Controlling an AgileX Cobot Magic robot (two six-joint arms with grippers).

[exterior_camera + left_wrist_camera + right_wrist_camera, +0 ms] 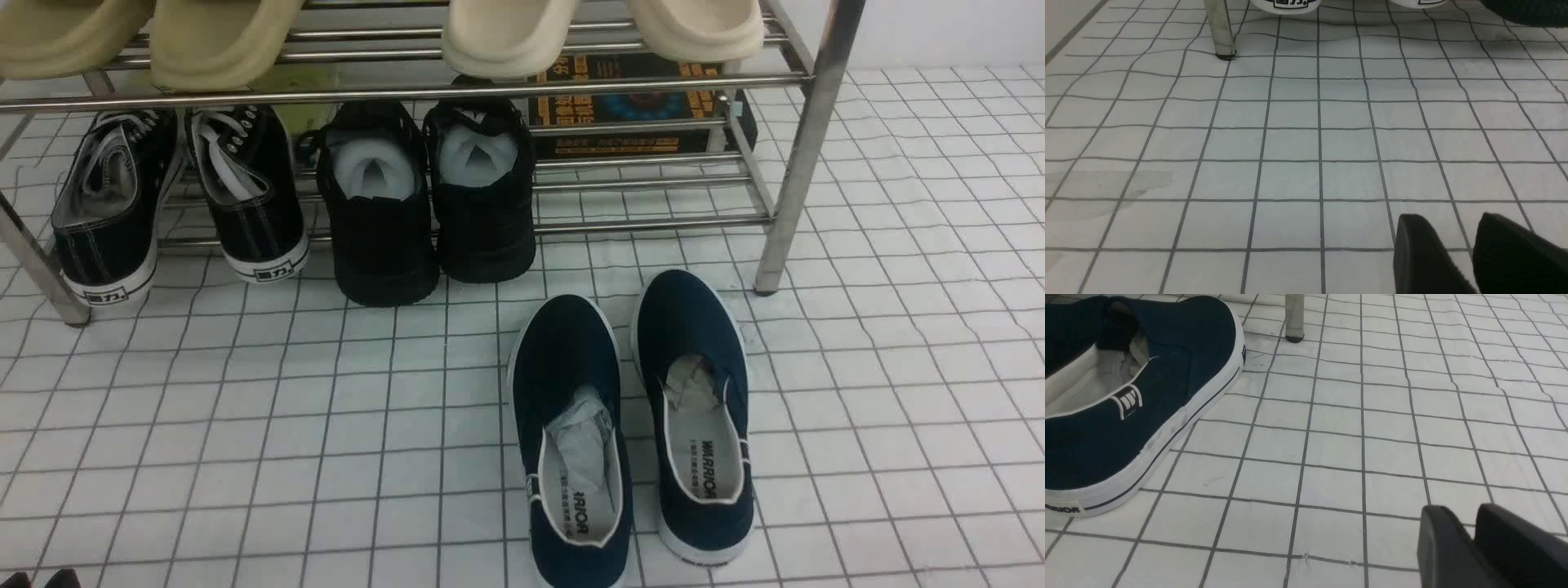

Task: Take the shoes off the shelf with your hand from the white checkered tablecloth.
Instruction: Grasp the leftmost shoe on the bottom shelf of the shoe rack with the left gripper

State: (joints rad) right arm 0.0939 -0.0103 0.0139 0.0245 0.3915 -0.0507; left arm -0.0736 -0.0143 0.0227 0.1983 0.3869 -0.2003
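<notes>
The shoes, black canvas sneakers with white laces and soles (pixel 110 220) (pixel 249 192), sit heels outward at the left end of the shelf's (pixel 408 86) lower tier. Their white heels (pixel 1284 4) peek in at the far edge of the left wrist view, beside a steel shelf leg (pixel 1220 28). My left gripper (pixel 1447 216) hovers low over the white checkered tablecloth (pixel 286 425), well short of the shoes, open and empty. Only its fingertips (pixel 61 578) show in the front view's bottom left corner. My right gripper (pixel 1459 507) is slightly open and empty, over bare cloth.
All-black knit shoes stuffed with paper (pixel 424 204) stand next to the sneakers. Navy slip-ons (pixel 629 425) lie on the cloth in front of the shelf, one near my right gripper (pixel 1126 396). Cream slippers (pixel 220 37) fill the upper tier. A dark box (pixel 637 106) sits behind.
</notes>
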